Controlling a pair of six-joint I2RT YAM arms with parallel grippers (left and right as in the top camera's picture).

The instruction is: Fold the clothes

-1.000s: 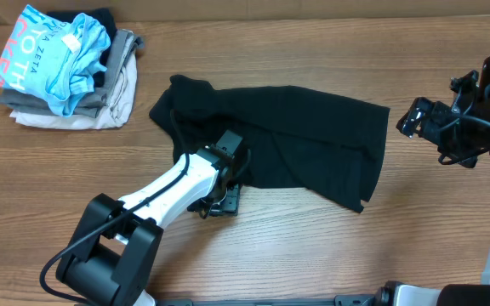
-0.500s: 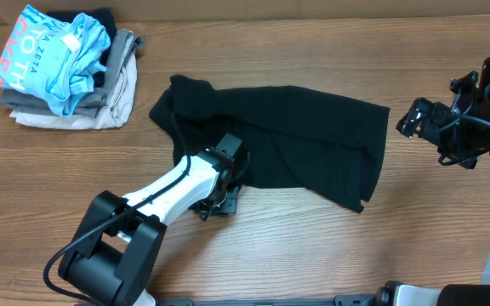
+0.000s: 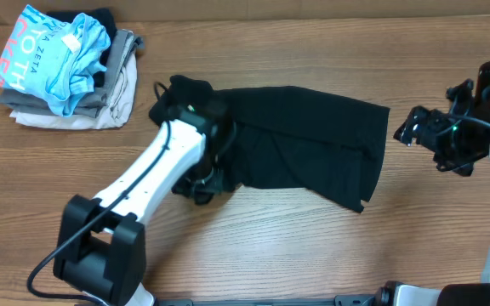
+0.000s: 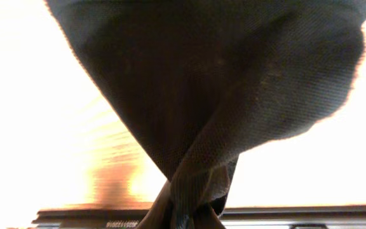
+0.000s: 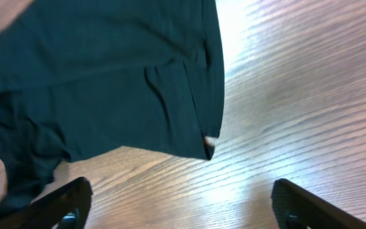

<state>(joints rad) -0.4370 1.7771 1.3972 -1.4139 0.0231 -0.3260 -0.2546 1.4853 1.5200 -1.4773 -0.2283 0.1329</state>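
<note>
Clothes (image 3: 313,144), black soft fine-knit fabric, creased, on wood-grain table (image 3: 313,246)

The white-and-black left arm (image 3: 156,166) rises from its black base (image 3: 100,255) at seven o'clock toward twelve o'clock, its wrist bent downward. The left gripper (image 3: 201,185) is clamped tight on a bunch of the black fabric garment (image 4: 202,95). At three o'clock, the black right arm (image 3: 483,110) points the right gripper (image 3: 407,127) toward nine o'clock, jaws spread wide.

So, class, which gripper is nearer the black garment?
Left. The left gripper is shut on the black garment at its left end, pinching fabric; the right gripper hangs open beyond its right edge, not touching it.
</note>
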